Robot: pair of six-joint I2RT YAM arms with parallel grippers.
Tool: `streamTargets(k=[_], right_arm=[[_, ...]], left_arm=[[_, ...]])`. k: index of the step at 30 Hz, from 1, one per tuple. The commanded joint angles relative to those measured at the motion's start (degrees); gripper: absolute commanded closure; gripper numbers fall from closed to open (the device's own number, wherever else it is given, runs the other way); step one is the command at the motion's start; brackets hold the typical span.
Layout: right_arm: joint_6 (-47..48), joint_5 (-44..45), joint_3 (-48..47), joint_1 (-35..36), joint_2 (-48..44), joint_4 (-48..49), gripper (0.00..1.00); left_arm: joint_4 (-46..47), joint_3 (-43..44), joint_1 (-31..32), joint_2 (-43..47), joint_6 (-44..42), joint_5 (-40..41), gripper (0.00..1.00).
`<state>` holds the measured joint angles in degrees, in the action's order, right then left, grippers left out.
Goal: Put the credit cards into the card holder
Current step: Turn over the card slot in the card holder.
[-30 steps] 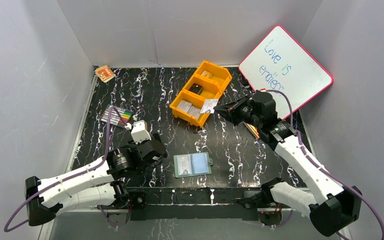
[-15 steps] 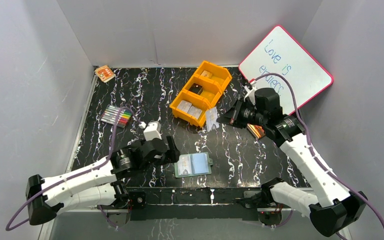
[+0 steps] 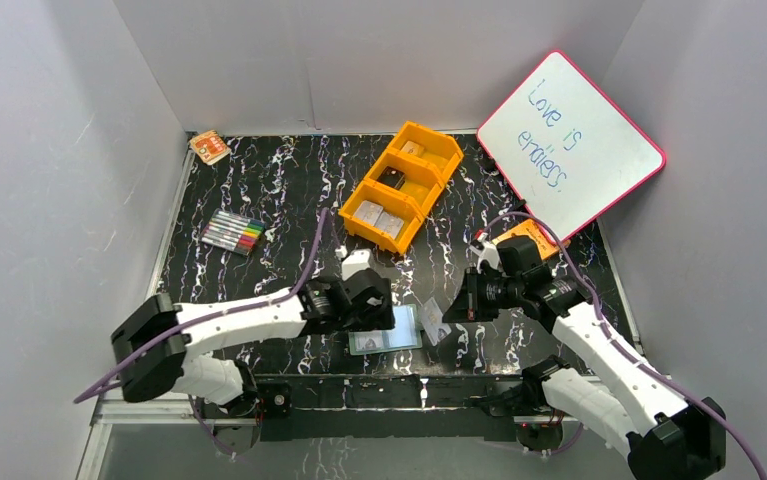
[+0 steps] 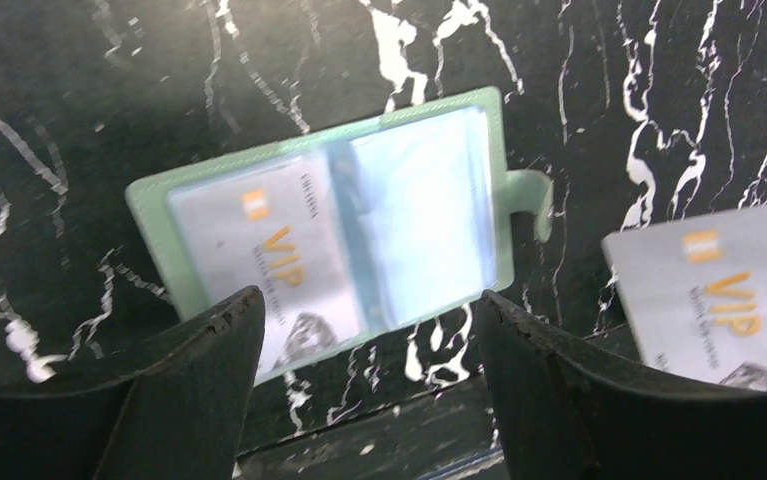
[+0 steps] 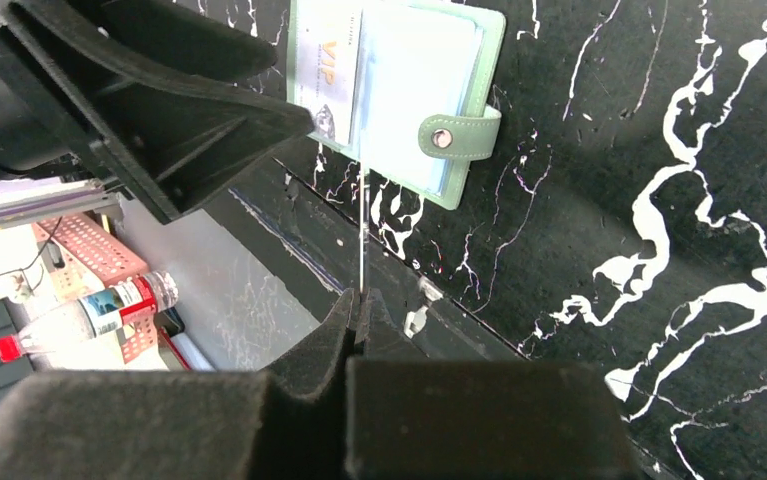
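Observation:
The card holder (image 3: 406,330) (image 4: 399,215) (image 5: 414,80) lies open near the table's front edge, its snap tab (image 5: 459,130) to the right. A silver VIP credit card (image 4: 259,245) sits in its left pocket. My left gripper (image 3: 379,315) (image 4: 367,298) hovers open over the holder's left part, nothing between its fingers (image 4: 209,370). My right gripper (image 3: 451,312) (image 5: 359,298) is shut on another silver credit card (image 3: 433,322) (image 4: 719,300), seen edge-on (image 5: 362,230), just right of the holder. More credit cards (image 3: 379,215) lie in the orange tray (image 3: 437,172).
A whiteboard (image 3: 569,140) leans at the back right. Coloured markers (image 3: 231,232) lie on the left and an orange packet (image 3: 209,147) in the back left corner. An orange object (image 3: 531,231) lies behind my right arm. The table's front edge (image 5: 289,235) is a little in front of both grippers.
My right gripper has carried the silver card from beside the tray down to the holder's right side. My left arm has swung right, over the holder's left part.

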<state>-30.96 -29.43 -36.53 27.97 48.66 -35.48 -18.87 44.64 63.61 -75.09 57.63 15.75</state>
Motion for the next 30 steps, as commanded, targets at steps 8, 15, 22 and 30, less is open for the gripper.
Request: streamTargets(k=[8, 15, 22, 30], right_arm=[[-5.89, -4.45, 6.63, -0.06, -0.23, 12.92, 1.00], [-22.35, -0.95, 11.41, -0.05, -5.21, 14.43, 1.00], [-18.28, 0.80, 9.80, -0.05, -5.34, 12.33, 1.00], [-13.10, 1.82, 8.42, -0.10, -4.90, 10.05, 1.00]], left_arm=[[-5.45, 12.94, 0.37, -12.85, 0.24, 3.65, 0.30], [-8.05, 14.07, 0.37, -15.46, 1.60, 6.57, 0.33], [-7.93, 15.22, 0.37, -17.64, -0.35, 5.91, 0.37], [-6.42, 17.93, 0.37, -21.14, -2.51, 3.32, 0.50]])
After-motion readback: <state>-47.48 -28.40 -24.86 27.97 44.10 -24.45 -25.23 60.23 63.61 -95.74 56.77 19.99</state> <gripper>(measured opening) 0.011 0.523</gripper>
